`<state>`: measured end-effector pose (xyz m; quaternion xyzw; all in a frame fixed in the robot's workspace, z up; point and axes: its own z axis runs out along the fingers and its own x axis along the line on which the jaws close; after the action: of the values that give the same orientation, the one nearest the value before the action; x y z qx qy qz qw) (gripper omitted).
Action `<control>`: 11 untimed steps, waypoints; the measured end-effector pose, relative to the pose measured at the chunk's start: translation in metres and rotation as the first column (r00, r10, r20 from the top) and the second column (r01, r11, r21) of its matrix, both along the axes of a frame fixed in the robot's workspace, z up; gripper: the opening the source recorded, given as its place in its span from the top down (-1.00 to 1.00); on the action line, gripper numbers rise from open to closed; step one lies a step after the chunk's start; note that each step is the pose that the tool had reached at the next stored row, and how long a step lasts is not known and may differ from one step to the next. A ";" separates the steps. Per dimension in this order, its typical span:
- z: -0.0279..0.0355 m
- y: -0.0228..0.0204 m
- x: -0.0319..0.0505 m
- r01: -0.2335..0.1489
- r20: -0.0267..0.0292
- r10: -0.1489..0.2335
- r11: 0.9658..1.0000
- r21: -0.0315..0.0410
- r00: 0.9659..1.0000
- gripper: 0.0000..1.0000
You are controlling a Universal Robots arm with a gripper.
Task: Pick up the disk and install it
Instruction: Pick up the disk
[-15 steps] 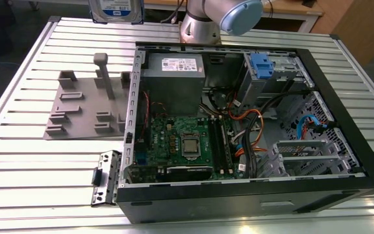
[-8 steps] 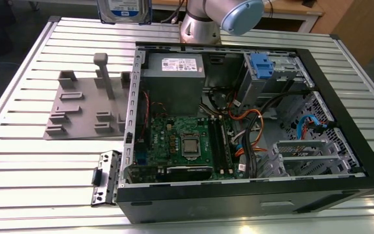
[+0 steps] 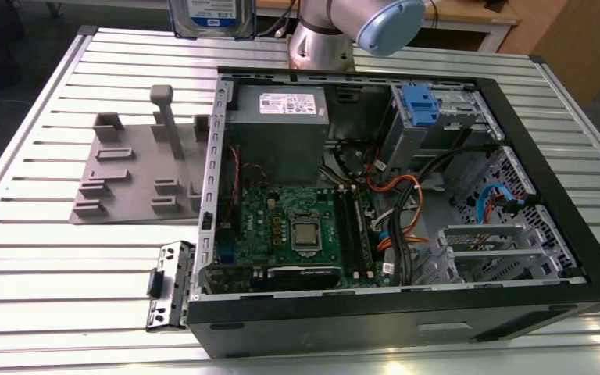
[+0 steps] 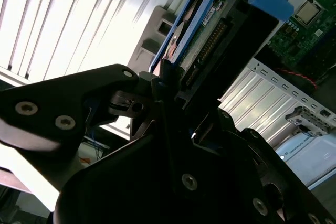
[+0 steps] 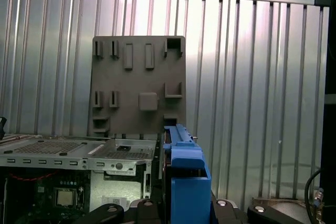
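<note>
The disk (image 3: 213, 17) hangs in the air above the far edge of the table, its white-and-blue label facing the exterior camera. In the second wrist view my gripper (image 4: 169, 80) is shut on the disk (image 4: 220, 30), black fingers (image 4: 105, 98) clamped on its lower end, with the blue carrier frame along its edges. The first wrist view shows the blue carrier (image 5: 186, 177) edge-on, rising from the gripper (image 5: 176, 208). Below and beyond it lie the grey fixture plate (image 5: 139, 85) and the edge of the open computer case (image 5: 63, 148).
An open computer case (image 3: 550, 234) lies on the slatted metal table (image 3: 29, 266), with motherboard (image 3: 290, 226), grey power supply box (image 3: 277, 117) and a drive bay with a blue tab (image 3: 420, 101). The grey fixture plate (image 3: 138, 168) and a loose bracket (image 3: 169, 285) sit at the exterior view's left.
</note>
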<state>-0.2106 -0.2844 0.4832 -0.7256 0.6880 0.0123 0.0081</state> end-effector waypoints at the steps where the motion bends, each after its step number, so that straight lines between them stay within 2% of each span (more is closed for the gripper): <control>1: 0.0000 0.0000 0.0015 0.000 0.000 0.000 1.000 0.000 1.000 0.28; 11: 0.0000 0.0000 0.0147 0.000 0.000 0.000 1.000 0.000 1.000 0.28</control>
<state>-0.1960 -0.2844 0.4832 -0.7256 0.6880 0.0124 0.0080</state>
